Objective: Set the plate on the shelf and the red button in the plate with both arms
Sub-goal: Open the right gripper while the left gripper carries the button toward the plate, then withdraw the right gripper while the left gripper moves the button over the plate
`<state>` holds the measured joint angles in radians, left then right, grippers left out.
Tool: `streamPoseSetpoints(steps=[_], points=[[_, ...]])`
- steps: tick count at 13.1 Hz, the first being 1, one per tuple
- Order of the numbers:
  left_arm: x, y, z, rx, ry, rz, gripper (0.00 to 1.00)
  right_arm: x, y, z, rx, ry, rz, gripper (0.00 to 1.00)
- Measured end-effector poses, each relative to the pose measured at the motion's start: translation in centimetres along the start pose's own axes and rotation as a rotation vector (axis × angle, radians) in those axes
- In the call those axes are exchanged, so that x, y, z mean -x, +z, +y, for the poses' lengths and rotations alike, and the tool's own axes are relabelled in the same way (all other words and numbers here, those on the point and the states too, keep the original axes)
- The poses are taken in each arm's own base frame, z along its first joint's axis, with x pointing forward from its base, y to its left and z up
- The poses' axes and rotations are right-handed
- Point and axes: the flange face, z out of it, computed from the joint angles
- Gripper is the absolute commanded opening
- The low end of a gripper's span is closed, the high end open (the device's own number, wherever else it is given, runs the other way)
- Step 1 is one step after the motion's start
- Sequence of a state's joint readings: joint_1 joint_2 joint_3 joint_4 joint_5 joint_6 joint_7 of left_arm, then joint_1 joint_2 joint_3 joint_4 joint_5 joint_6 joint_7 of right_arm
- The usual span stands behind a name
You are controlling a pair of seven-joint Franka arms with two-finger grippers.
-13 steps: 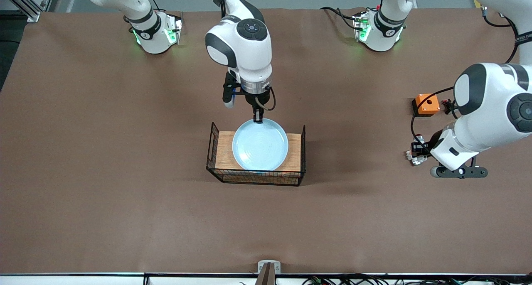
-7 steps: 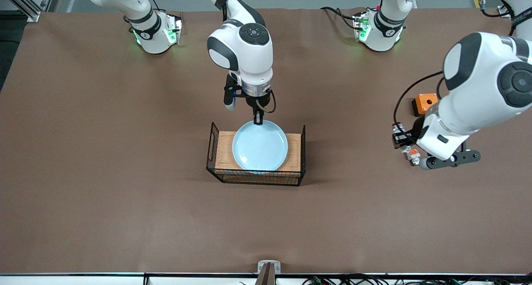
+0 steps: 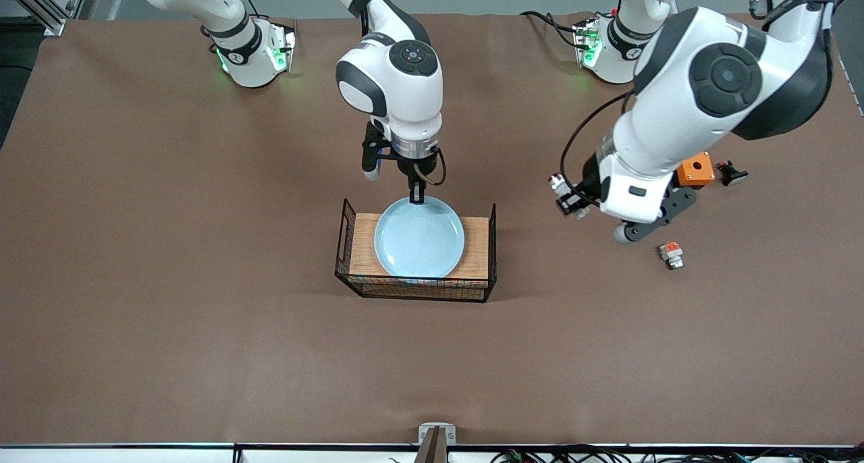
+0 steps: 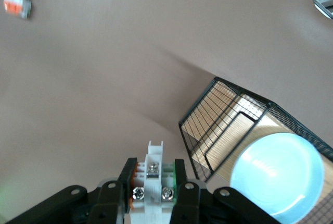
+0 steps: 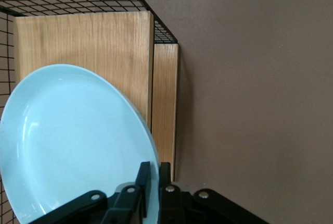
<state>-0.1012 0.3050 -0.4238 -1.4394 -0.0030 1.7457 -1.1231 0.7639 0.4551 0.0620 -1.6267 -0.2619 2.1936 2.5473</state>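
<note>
The pale blue plate (image 3: 418, 237) is over the wooden board in the black wire basket (image 3: 347, 237). My right gripper (image 3: 418, 194) is shut on the plate's rim at the edge farther from the front camera. The right wrist view shows its fingers (image 5: 154, 174) pinching the rim of the plate (image 5: 73, 140). My left gripper (image 3: 569, 200) is in the air over bare table between the basket and the orange box. It is shut on the red button (image 3: 562, 192). In the left wrist view the gripper (image 4: 152, 169) clamps this white part (image 4: 153, 161) with a green tab.
A white part with an orange-red top (image 3: 671, 254) lies on the table toward the left arm's end and shows in the left wrist view (image 4: 17, 1). An orange box (image 3: 695, 169) and a black button (image 3: 731, 173) lie farther from the front camera than it.
My left arm has lifted the red button and carried it from the left arm's end toward the basket, leaving the orange-topped part on the table. The right gripper and plate have barely shifted.
</note>
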Motion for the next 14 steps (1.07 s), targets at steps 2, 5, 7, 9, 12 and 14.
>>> streamPoseSetpoints(steps=[2,5,7,9,12,14], points=[[1.8,0.1,0.9,0.0,-0.072,-0.006,0.13,-0.3,-0.1,-0.5,-0.009,0.004,0.003,1.0],[3.8,0.6,1.9,-0.003,-0.157,-0.012,0.13,0.1,-1.4,-1.3,-0.035,0.008,-0.018,1.0],[5.0,1.0,2.7,0.005,-0.226,-0.013,0.13,0.4,-3.3,-2.5,-0.059,0.021,-0.039,1.0],[5.8,1.3,3.5,0.024,-0.263,-0.013,0.13,-0.1,-5.5,-4.1,-0.071,0.015,-0.035,1.0],[6.1,2.2,4.0,0.025,-0.28,-0.02,0.13,-0.7,-7.4,-5.5,-0.046,-0.186,-0.041,1.0],[6.1,2.9,4.4,0.029,-0.349,-0.026,0.13,-1.4,-8.2,-6.1,0.005,-0.366,-0.049,1.0]])
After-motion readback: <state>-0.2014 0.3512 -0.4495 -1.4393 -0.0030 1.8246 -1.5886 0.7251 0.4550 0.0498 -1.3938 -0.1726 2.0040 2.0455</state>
